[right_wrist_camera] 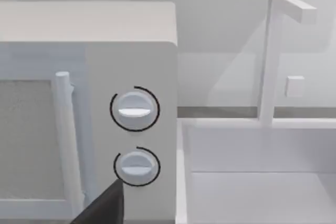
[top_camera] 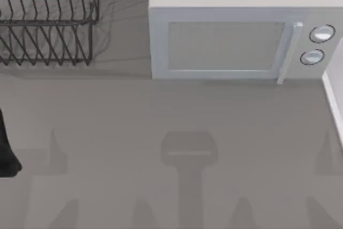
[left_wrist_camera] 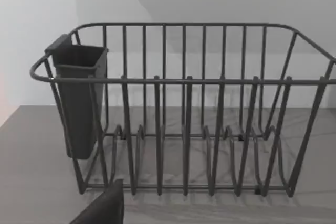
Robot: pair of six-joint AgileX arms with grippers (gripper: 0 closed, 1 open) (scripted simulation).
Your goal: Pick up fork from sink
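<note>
The counter (top_camera: pixel 177 111) lay bare in front of the two arms, and nothing about the scene suggested the job had got going. At the back on the left stood a dark wire dish rack (left_wrist_camera: pixel 184 114) with a grey cutlery cup (left_wrist_camera: pixel 79 98) hung on one end, which is where washed things would sensibly end up. Next to it sat a white microwave (top_camera: pixel 236 36), door shut, its two round knobs (right_wrist_camera: pixel 135 109) stacked beside the handle (top_camera: pixel 288 52). Just past the microwave, at the right edge of the counter, was the white sink (right_wrist_camera: pixel 252 182), with a square tap (right_wrist_camera: pixel 273 56) rising behind it, so anything to be fetched from it called for a reach from the right arm, which pointed that way. I could not find the fork anywhere; what I could see of the basin looked bare, and its floor was mostly hidden, so the fork may have lain lower down. The left arm (top_camera: pixel 6 148) was a dark shape at the left edge, seemingly parked facing the rack. A dark sliver of each gripper crept into its own wrist view, too little for me to tell whether the fingers were spread or together. I judged the reach into the sink had not yet begun.
</note>
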